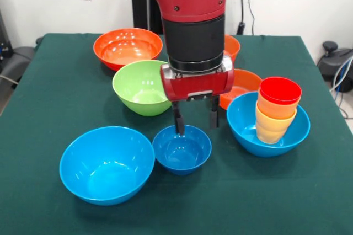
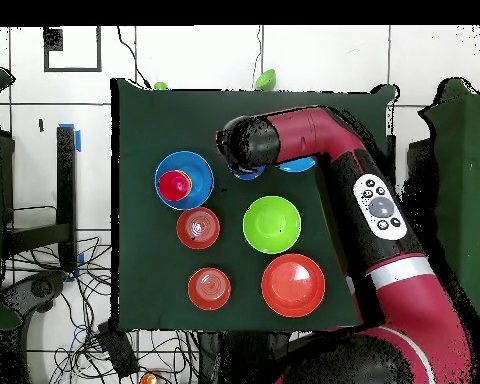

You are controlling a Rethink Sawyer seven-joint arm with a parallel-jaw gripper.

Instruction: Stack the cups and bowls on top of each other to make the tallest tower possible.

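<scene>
Gripper [image 1: 195, 120] fingers apart above small dark blue bowl, bowl upright, mouth upward

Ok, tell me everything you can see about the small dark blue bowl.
The small dark blue bowl is glossy round plastic, upright and empty, on the green cloth between two larger light blue bowls. The open gripper is above it. In the front view the right finger is clear of the rim; whether the left one touches the rim is unclear. In the overhead view the arm mostly hides it.
</scene>
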